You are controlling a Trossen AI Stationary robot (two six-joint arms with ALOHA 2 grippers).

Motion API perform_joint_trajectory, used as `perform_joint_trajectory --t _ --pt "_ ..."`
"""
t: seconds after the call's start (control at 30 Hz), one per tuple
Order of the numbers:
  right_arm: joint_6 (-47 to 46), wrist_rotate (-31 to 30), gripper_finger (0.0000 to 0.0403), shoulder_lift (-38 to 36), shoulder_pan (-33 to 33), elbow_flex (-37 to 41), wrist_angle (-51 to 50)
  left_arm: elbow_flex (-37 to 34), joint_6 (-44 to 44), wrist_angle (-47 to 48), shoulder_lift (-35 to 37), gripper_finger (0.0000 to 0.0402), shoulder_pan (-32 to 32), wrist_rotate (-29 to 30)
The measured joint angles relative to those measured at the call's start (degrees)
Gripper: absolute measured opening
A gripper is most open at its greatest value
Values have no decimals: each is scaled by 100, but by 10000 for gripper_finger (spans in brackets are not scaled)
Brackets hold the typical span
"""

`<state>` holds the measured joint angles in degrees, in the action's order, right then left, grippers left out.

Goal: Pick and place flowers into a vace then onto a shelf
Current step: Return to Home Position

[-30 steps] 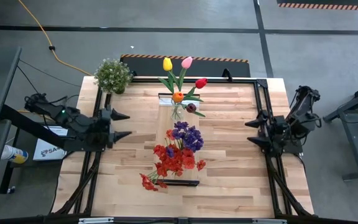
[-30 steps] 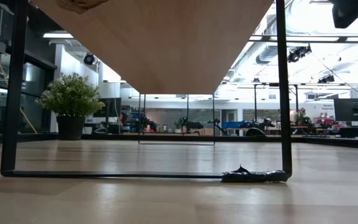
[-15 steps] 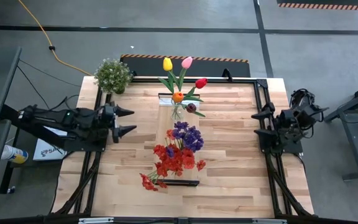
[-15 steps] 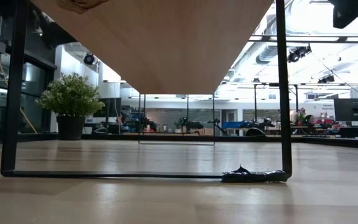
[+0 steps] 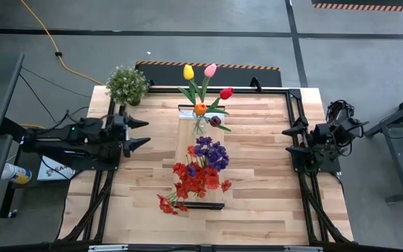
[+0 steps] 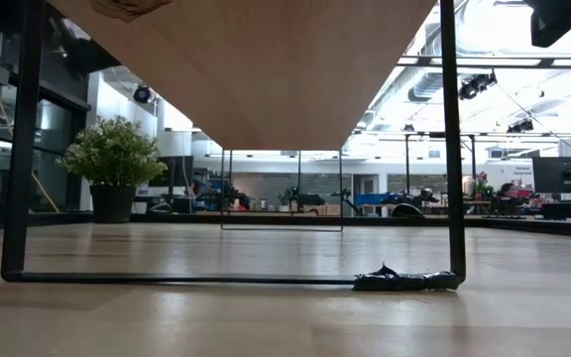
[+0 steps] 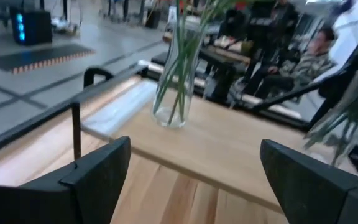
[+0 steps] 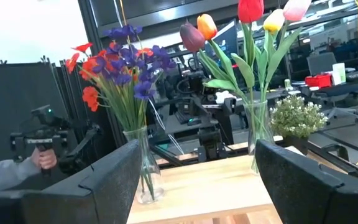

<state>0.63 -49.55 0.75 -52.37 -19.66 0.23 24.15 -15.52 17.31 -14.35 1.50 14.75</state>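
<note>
Nearest, shelf [image 5: 186,133]: long light-wood board on thin black legs, laid lengthwise down the middle of the table [image 5: 257,175]. Dark edge at the near end, pale strip at the far end. The low view looked out from under it and showed only its underside and legs.
Near vase [image 8: 146,171]: clear glass, upright on the shelf's near half.
Flowers in it: red sprays [image 5: 194,180] low and spreading, purple cluster [image 5: 210,152] above them. A few red blooms hung out past the shelf's near left corner.
Left pincer [image 5: 146,133]: at the table's left edge, about level with the gap between the two vases, pointed at the shelf and well apart from it. Jaws spread wide, nothing held.
Right pincer [image 5: 286,140]: at the table's right edge, facing the shelf from the other side, also well apart. Jaws wide, nothing held.
Far vase [image 5: 199,127]: clear glass, upright on the shelf's far end, just beside the pale strip, green stems inside.
Tulips [image 5: 200,91]: yellow, pink, red, orange and maroon heads fanned out above the far vase.
Potted plant [image 5: 126,84]: far left corner of the table, off the shelf.
Room beyond: a seated person [image 7: 319,50], blurred, past the far vase in the left wrist view. In the right wrist view, a hand [image 8: 39,158] gripped a dark handheld device [image 8: 42,134].
</note>
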Motion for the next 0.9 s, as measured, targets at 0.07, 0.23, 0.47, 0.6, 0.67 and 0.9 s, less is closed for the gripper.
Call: perform_joint_trajectory --t 0.07,0.23,0.47,0.6,0.67,0.9 --pt "37 -12 303 0 0 0 2 0 59 116 332 390 0 -32" --pt "54 -21 303 0 1 0 55 6 90 587 1189 390 0 -182" --pt "387 166 303 28 132 592 1322 -59 323 846 1378 390 0 -573" --pt "410 401 303 31 319 1422 2495 -147 281 844 1395 390 0 -525" --pt "306 414 303 31 418 1738 2873 -145 277 816 1398 390 0 -520" --pt "212 412 303 30 1061 1867 2826 -143 281 823 1395 390 0 -474"
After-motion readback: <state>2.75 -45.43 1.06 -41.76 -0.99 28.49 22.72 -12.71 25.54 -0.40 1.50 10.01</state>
